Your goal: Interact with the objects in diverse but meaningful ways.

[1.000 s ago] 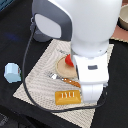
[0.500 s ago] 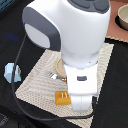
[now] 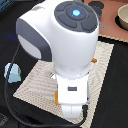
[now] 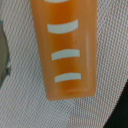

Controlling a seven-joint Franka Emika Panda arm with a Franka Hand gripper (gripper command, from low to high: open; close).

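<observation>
The golden-brown bread loaf point(image 4: 62, 45) with pale stripes fills the wrist view, lying on the woven placemat point(image 4: 95, 120). In the exterior view only an orange sliver of it point(image 3: 58, 95) shows beside the arm's hand point(image 3: 72, 100), which sits low over the loaf. The fingers are hidden in both views, so I cannot tell whether they are open or shut. A light-blue cup point(image 3: 13, 73) stands off the mat at the exterior view's left. The tomato is hidden behind the arm.
The beige placemat point(image 3: 35, 82) lies on a dark table. A grey pot point(image 3: 121, 17) stands at the exterior view's top right on a brown surface. A black cable point(image 3: 10, 107) loops at the lower left. A fork's metal head point(image 4: 2, 55) shows in the wrist view.
The arm has swung towards the camera and down over the loaf. It now covers the tomato and most of the loaf.
</observation>
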